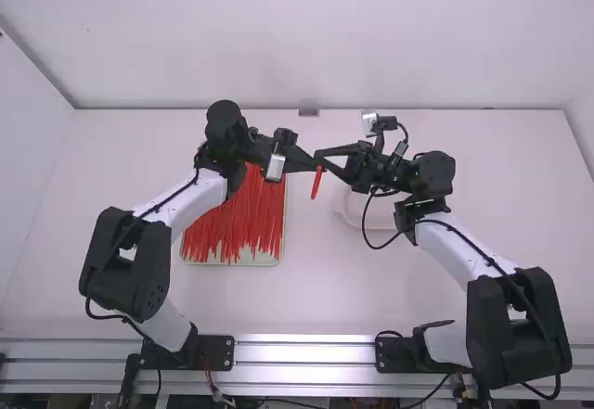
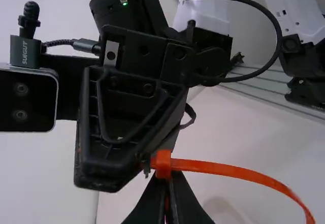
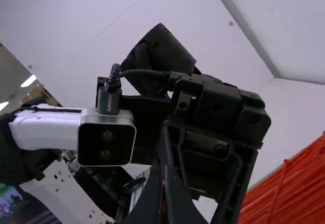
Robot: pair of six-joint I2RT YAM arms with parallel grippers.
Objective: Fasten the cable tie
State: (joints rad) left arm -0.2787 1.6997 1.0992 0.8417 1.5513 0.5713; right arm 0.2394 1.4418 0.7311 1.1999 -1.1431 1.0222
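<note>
White table [image 1: 520, 177], plain white walls. Both arms meet above the middle of it, nose to nose, sharing one thin orange-red plastic cable tie [image 1: 317, 183] that is held clear of the surface. We read that as deliberate. In the air the strap can bend freely, and the tip can be steered to the head without dragging on the table.

Spare stock is a fan of red plastic ties [image 1: 237, 223] on a flat cream tray [image 1: 278, 259]. It sits left of the middle and nearer, under the left arm, well apart from the work.

Jaws:
- On the left gripper [image 1: 308, 156] they are together, clamped on the tie just below its square head [image 2: 162, 163]. The strap arcs away free from there, and we cannot tell where it ends.
- On the right gripper [image 1: 327, 158] they are also together, pinching the tie. A thin orange sliver shows between its fingers [image 3: 150, 203].

In the high view a short red length hangs straight down below the two grips. We cannot tell whether the tip is in the head yet. Our guess is that threading is in hand and the tie is not fastened. Main risk is the strap twisting in the pinch.
</note>
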